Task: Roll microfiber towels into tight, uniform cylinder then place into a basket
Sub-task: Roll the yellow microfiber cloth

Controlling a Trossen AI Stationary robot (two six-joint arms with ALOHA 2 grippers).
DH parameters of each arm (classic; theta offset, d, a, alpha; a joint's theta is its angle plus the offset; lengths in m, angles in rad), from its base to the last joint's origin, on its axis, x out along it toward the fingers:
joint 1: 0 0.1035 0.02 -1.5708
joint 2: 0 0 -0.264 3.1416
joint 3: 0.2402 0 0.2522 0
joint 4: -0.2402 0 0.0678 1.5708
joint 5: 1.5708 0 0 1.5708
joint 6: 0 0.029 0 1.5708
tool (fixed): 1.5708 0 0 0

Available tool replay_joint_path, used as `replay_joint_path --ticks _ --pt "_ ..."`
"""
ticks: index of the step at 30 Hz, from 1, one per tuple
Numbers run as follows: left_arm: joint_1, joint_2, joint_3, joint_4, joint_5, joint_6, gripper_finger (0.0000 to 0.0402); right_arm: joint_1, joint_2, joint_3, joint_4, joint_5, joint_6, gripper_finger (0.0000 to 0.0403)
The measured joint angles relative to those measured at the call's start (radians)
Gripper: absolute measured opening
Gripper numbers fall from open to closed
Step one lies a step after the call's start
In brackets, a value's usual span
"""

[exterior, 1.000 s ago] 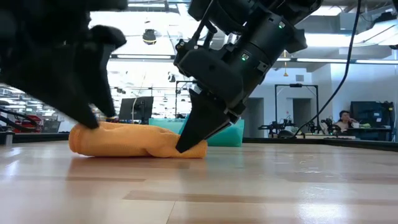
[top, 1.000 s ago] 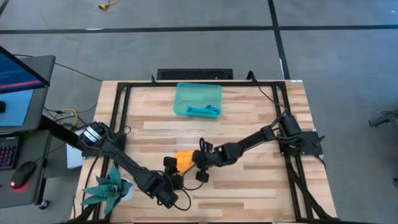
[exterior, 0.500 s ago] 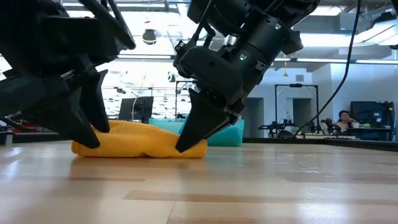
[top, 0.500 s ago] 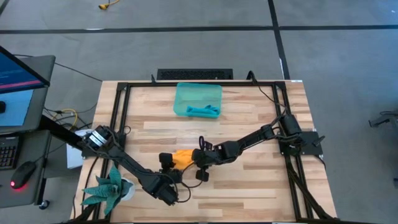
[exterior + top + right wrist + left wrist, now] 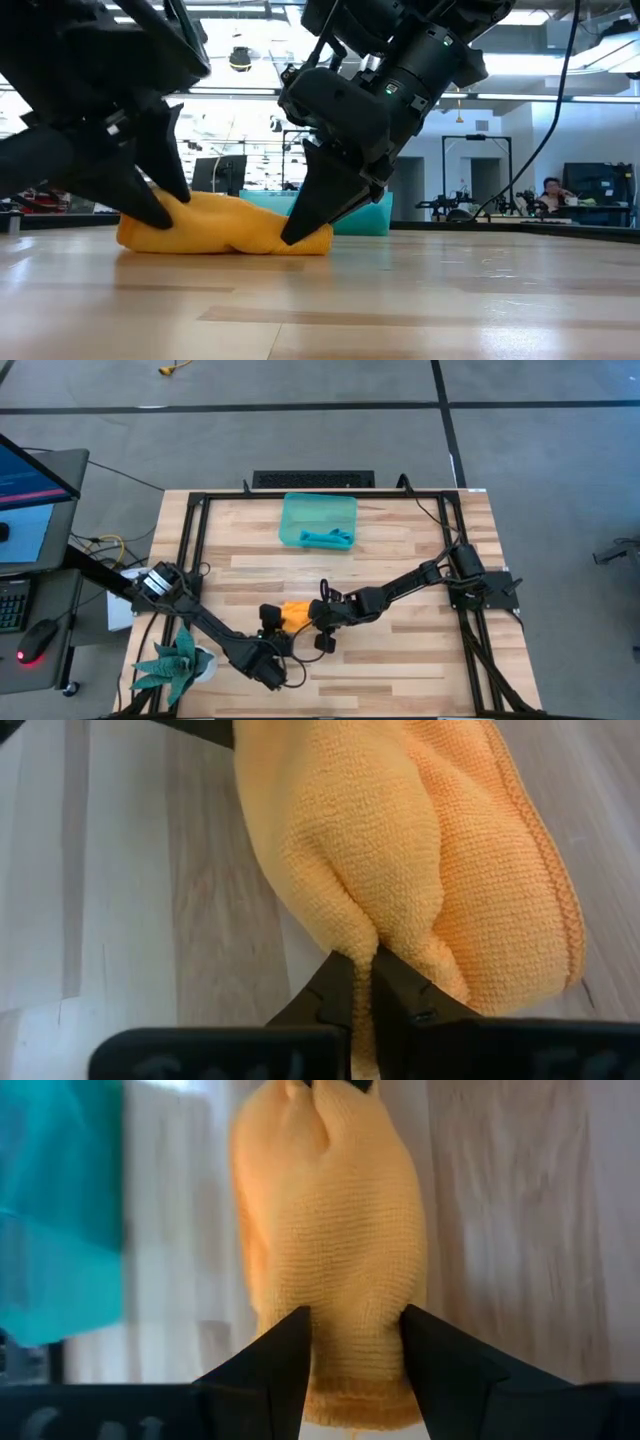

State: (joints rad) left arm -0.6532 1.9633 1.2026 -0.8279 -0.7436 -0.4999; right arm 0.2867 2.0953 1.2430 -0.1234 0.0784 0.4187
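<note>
Towel, orange, lies bunched as a loose roll on the bench near the middle of its front half, between the two grippers. Right gripper is at the roll's right end, jaws closed almost fully on a thin pinch of orange cloth. Left gripper is at the roll's left end, jaws partly open and straddling the cloth, a finger against each side. In the high view both gripper bodies cover the towel's ends, so only its middle shows. In the low view the roll's ends show past the dark gripper fingers, but how tightly it is wound cannot be judged.

Basket, teal-green, stands toward the bench's far edge, well apart from the orange towel. Teal towel lies inside it along the near wall; its shape is hard to make out. Low view shows only a strip of basket behind the roll.
</note>
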Motion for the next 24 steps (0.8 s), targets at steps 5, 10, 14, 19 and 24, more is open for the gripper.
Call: replay_joint_path --ticks 5,10,14,19,24 --pt "0.037 0.003 -0.027 0.045 0.108 0.002 0.0148 0.0 0.0 0.0 0.0 -0.005 0.001 0.0034" --pt "0.063 -0.002 -0.061 0.066 0.108 -0.041 0.0148 0.0 0.0 0.0 0.0 -0.005 0.001 0.0035" --pt "0.082 -0.003 -0.069 0.062 0.119 -0.152 0.0144 0.0 0.0 0.0 0.001 -0.016 0.001 0.0033" --pt "0.091 -0.003 -0.069 0.062 0.179 -0.213 0.0096 -0.001 0.0 0.001 0.011 -0.127 0.001 0.0037" --pt "0.091 -0.041 -0.071 0.077 0.244 -0.252 0.0014 -0.002 0.001 0.001 0.017 -0.246 0.003 0.0035"
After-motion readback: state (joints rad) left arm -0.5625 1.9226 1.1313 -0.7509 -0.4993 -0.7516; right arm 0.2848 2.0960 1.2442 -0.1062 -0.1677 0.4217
